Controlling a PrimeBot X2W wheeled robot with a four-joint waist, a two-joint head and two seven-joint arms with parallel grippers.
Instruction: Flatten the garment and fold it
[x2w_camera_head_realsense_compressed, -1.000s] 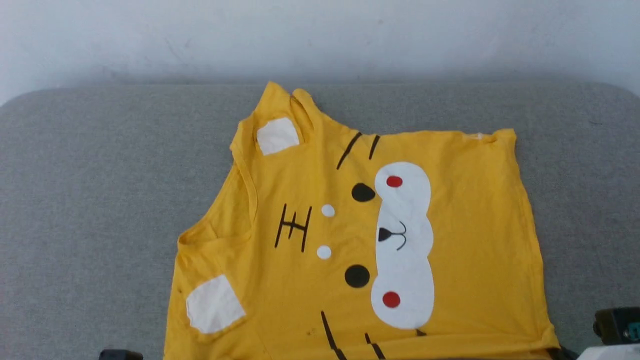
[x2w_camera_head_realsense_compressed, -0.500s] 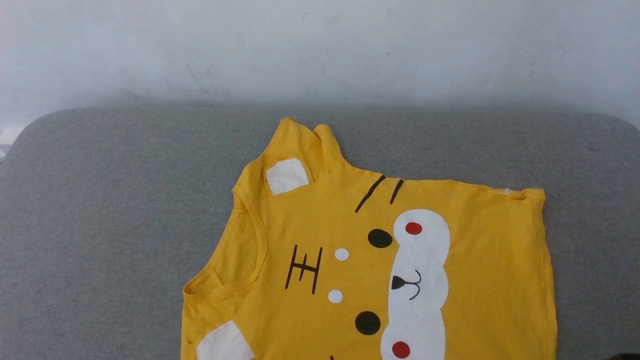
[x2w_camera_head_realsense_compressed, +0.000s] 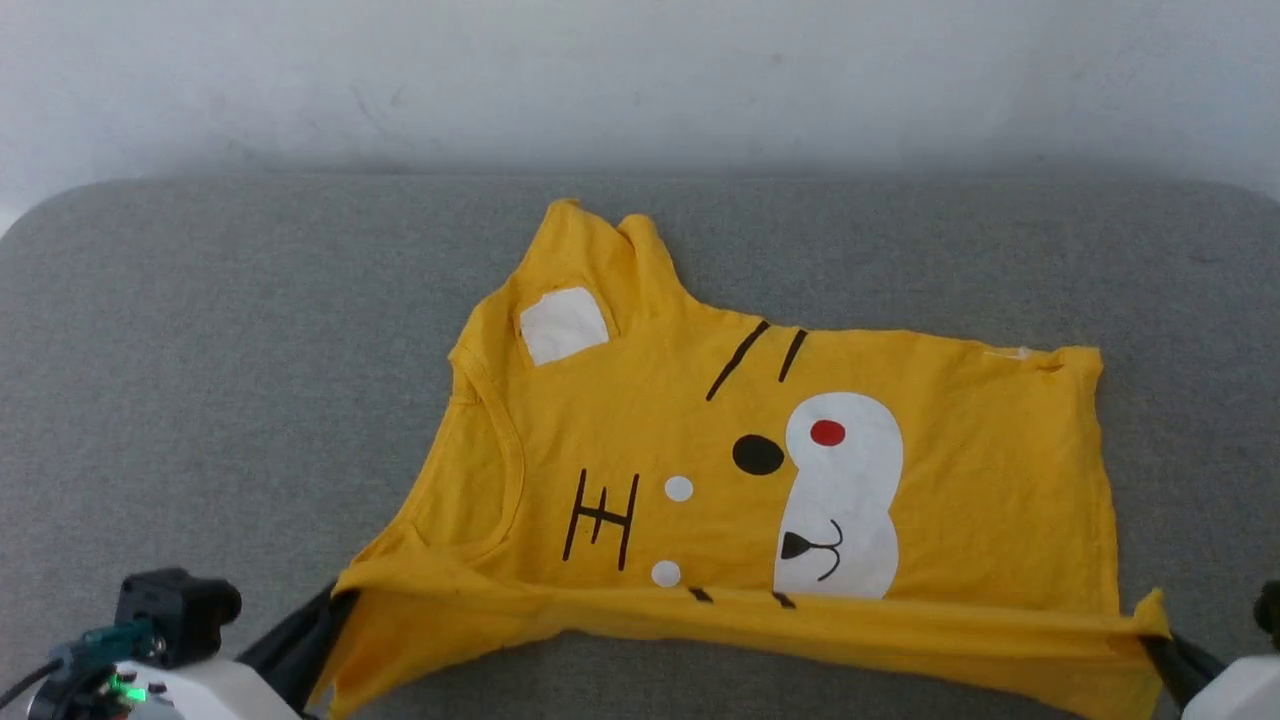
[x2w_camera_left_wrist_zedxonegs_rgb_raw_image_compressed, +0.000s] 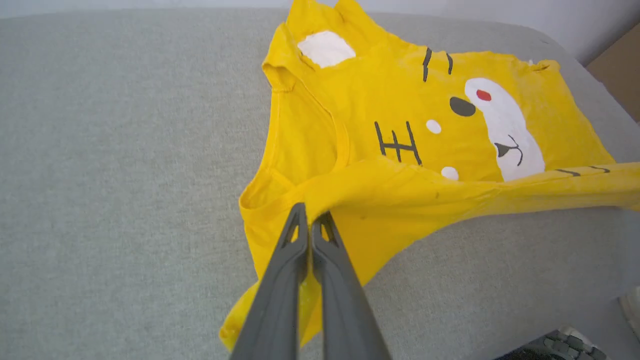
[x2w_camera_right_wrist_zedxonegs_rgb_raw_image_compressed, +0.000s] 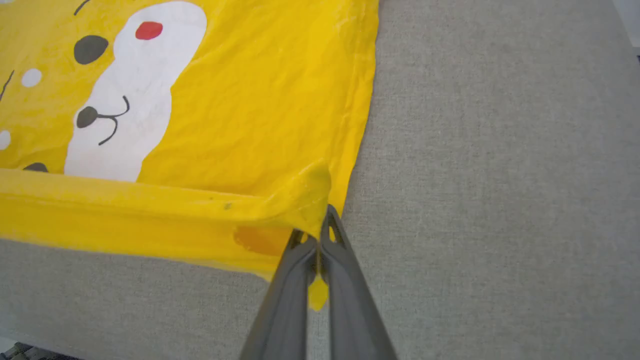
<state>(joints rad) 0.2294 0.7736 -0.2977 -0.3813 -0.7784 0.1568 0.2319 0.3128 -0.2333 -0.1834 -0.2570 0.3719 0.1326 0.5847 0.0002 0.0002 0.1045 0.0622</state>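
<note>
T-shirt (x2w_camera_head_realsense_compressed: 960, 470): near edge clamped by left gripper (x2w_camera_left_wrist_zedxonegs_rgb_raw_image_compressed: 312, 214) and right gripper (x2w_camera_right_wrist_zedxonegs_rgb_raw_image_compressed: 318, 227), stretched crosswise between them; body laid flat beyond.

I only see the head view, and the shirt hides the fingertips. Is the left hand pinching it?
Observer: Yes. In the left wrist view the left hand has both fingers shut on a fold of the shirt.
Operator: And the other one?
Observer: The right hand is shut too, on the shirt's hem corner. A bit of yellow cloth sticks out between its fingers.
</note>
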